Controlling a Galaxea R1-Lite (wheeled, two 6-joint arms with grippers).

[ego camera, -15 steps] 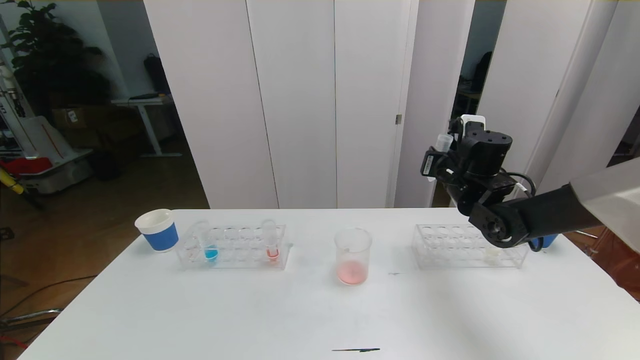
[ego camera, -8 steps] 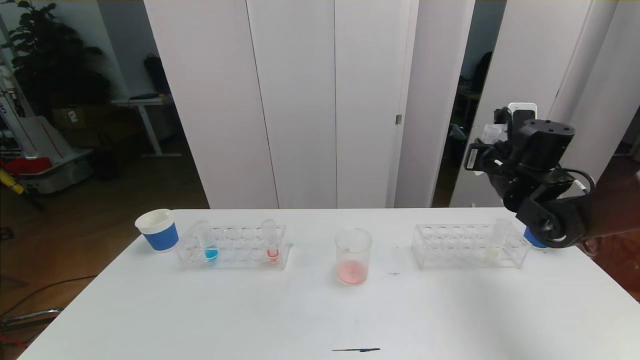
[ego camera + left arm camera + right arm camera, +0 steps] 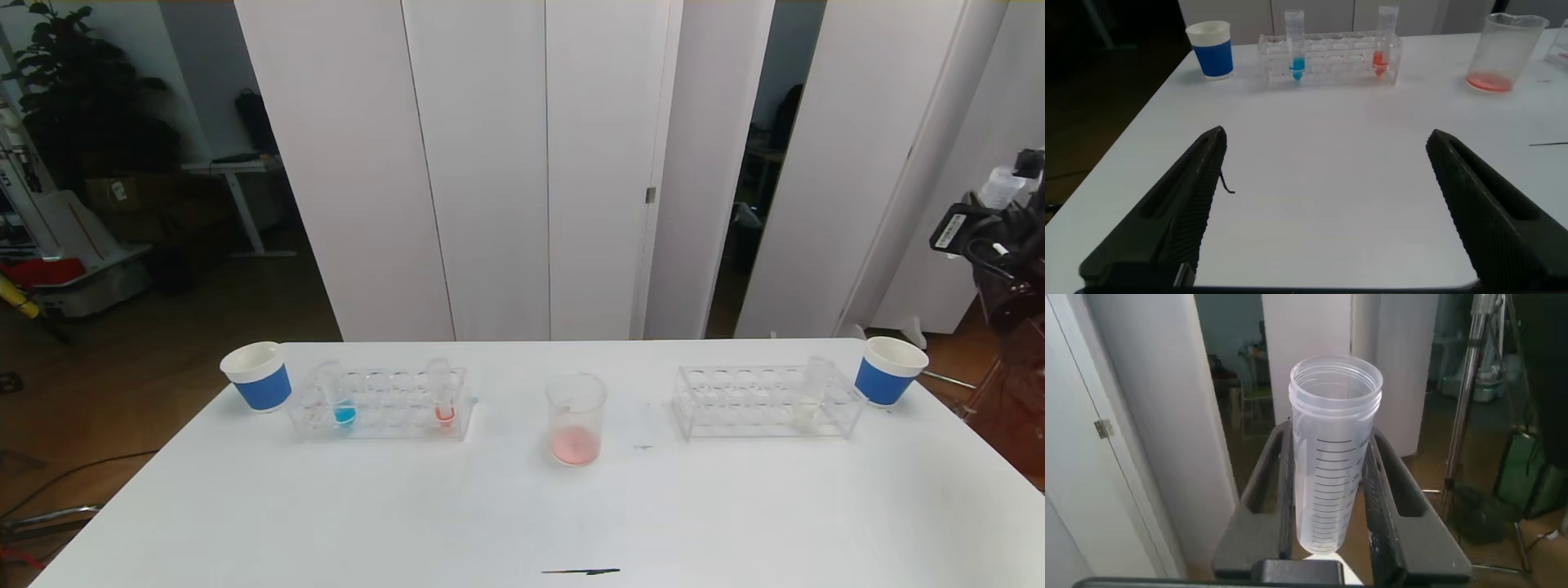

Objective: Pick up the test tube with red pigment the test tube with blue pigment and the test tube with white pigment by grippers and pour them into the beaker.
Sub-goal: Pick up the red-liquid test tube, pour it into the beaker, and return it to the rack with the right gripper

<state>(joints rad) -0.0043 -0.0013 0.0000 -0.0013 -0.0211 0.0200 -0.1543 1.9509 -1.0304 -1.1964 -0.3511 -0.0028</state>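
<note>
1. A clear glass beaker (image 3: 576, 418) with a flared rim stands mid-counter, a shallow pink-red pool in its bottom.
2. The slim clear tube with bright blue liquid (image 3: 344, 400) stands in the left clear plastic rack (image 3: 380, 403); a tube with orange-red liquid (image 3: 443, 396) shares that rack.
3. The slim tube with pale cream-white liquid (image 3: 812, 394) waits in the right clear rack (image 3: 763, 403).
4. The right tool (image 3: 1331, 494), clamped on an empty, graduated clear tube (image 3: 1331, 449), has swung within the last second from above the right rack to the far right, beyond the counter's (image 3: 522, 506) edge: apparently clearing away, red pour seemingly done.
5. The left tool (image 3: 1323, 204) hovers low, fingers wide apart, holding nothing; blue or white likely follows.
</note>
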